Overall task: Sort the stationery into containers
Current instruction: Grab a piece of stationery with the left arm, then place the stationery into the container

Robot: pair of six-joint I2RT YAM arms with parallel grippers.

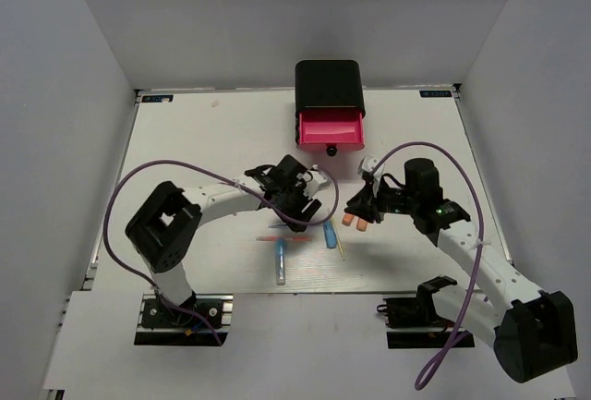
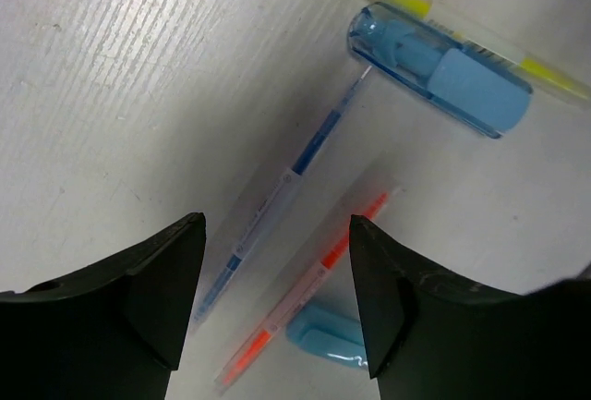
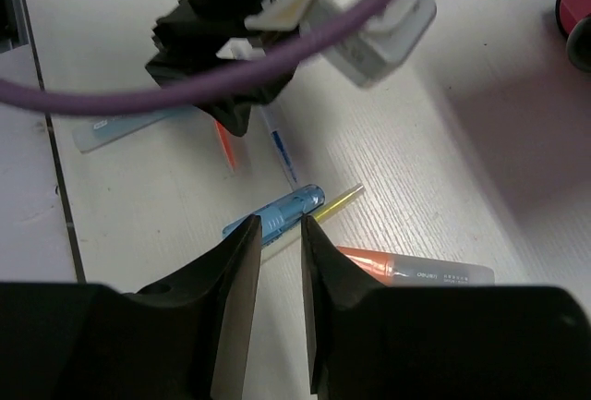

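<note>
Black cabinet [image 1: 328,84] at the far edge of the table [image 1: 203,141]. 1 pink drawer [image 1: 331,128] is pulled out toward the arms, black knob [image 1: 331,151] on its front. From above its inside shows plain pink. Other drawers can't be seen from this angle.

All stationery lies on the table, in front of the drawer and between the 2 arms:
- 2 orange markers [image 1: 349,220] side by side, just under the right gripper
- short blue marker [image 1: 330,232] just left of them, pale yellow stick [image 1: 341,246] touching or nearly touching it
- red stick [image 1: 284,238] and thin blue-striped stick [image 2: 305,151] roughly parallel, further left
- light blue marker [image 1: 280,263] nearest the bases, its cap end beside the red stick

Left arm: elbow folded up on the left, forearm reaching right across the table. Left gripper [image 1: 294,199] points down over the 2 thin sticks, jaws wide apart, holding nothing. In the left wrist view both sticks lie in the gap between the fingers [image 2: 148,289].

Right arm: reaches up and left from its base, wrist bent down. Right gripper [image 1: 363,204] hangs above the table near the blue marker and 1 orange marker, well short of the drawer. Jaws nearly closed, a narrow slit between them with nothing in it. The right wrist view shows the left gripper just ahead, near but apart.
</note>
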